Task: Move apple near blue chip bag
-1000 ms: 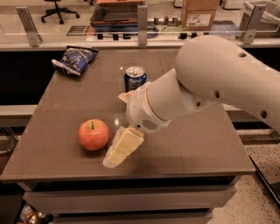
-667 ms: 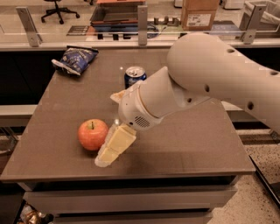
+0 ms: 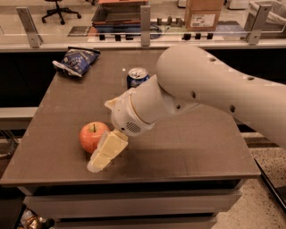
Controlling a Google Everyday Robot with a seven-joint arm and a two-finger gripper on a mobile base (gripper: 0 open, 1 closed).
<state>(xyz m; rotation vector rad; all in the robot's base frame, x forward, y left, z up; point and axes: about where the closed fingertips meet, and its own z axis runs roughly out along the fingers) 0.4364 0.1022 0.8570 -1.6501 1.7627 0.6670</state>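
**Operator:** Jaws, entry one: pale, low over the bench near its front edge, angled down toward 7 o'clock from the wrist. They sit at the apple's 4 o'clock side and overlap its right edge from my view. I cannot tell whether they touch it, but they stand wide open.

**Clerk:** Entry two, the apple?

**Operator:** Apple: round, orange-red, stem up, resting on the bench at about 8 o'clock from the bench's middle.

**Clerk:** Entry three, the blue chip bag?

**Operator:** Blue chip bag: dark blue with white speckles, lying flat at the far left corner, about 11 o'clock from the middle. It is well apart from the apple, at the apple's 12 o'clock.

**Clerk:** Other stock?

**Operator:** Soda can: blue, silver top, upright, toward 12 o'clock from the middle, partly behind the arm. The arm is white and bulky, and comes in from 3 o'clock across the right half of the bench. Past the far edge I log a cardboard box at 1 o'clock and an office chair at 11 o'clock.
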